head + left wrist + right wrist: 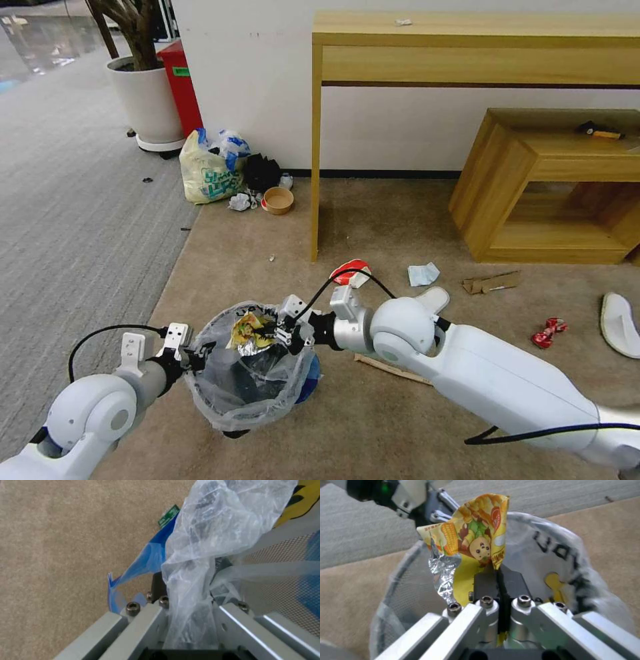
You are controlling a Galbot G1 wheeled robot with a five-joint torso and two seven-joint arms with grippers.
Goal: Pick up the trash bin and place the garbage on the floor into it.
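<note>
My left gripper [197,352] holds the trash bin [250,373] off the floor [373,427], fingers pinched on its bagged rim. My right gripper [498,580] sits over the bin's mouth, fingers clamped on a yellow snack wrapper [476,540]. Red wrapper [548,332], slippers [620,325] lie on carpet.

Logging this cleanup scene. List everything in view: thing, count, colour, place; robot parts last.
trash bin: 1, black-blue with clear liner, held above the carpet
snack wrapper: 1, yellow, over the bin
red wrappers: 2, one right, one by the table leg
slippers: 2, white, one far right, one behind the right arm
tissue: 1, pale, mid floor
cardboard scrap: 1, brown, before the shelf
yellowish bag: 1, at the wall
bowl: 1, brown, beside it
left pincer: shut on the bin's rim
right pincer: shut on the wrapper
</note>
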